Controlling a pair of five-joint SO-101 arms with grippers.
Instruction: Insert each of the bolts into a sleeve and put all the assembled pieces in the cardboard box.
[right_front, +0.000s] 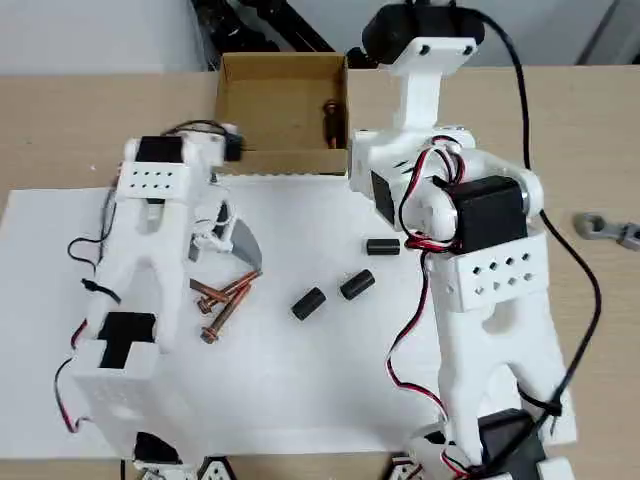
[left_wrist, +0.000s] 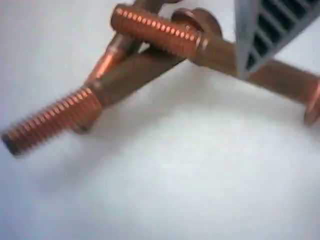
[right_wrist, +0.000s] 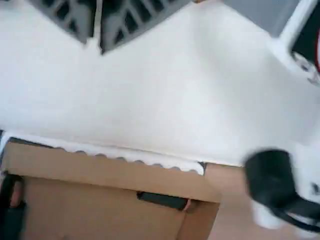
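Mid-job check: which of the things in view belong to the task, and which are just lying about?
Job:
bolts
three sleeves
box
assembled piece already in the box

Lying about:
metal part far right, off the sheet
white sheet under the work

No text, label, brand, number or sign can be read on anything in these views.
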